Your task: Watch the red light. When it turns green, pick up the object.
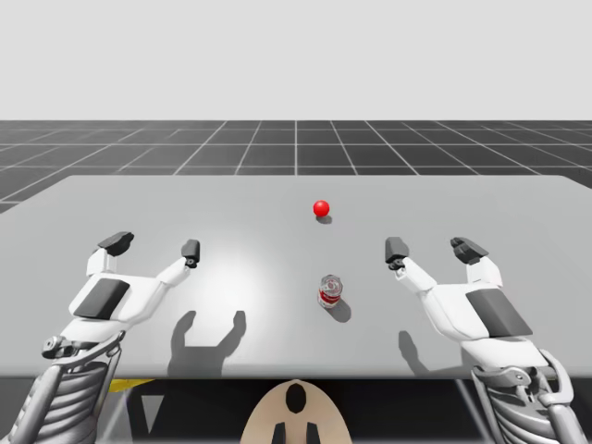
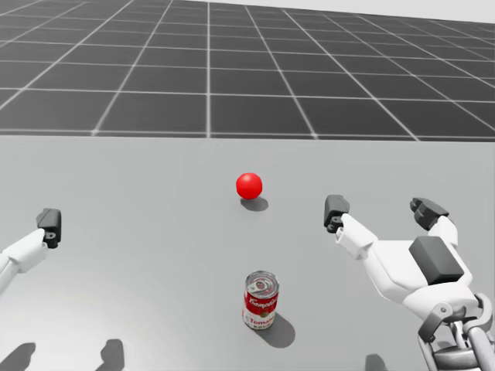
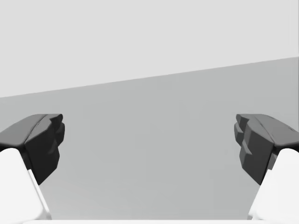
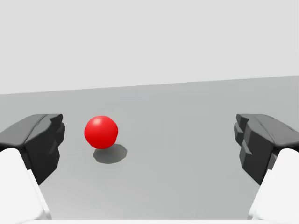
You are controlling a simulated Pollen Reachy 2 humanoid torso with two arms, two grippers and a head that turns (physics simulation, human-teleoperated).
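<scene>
One red-and-white can [image 2: 261, 300], one light [image 2: 249, 185] (red)

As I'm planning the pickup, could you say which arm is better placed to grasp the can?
Probably right: the open right gripper hangs nearer the upright can than the left gripper does.

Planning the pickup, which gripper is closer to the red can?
Right. My right gripper is open, beside the red can and slightly beyond it; my left gripper, also open, sits farther off on its other side.
</scene>
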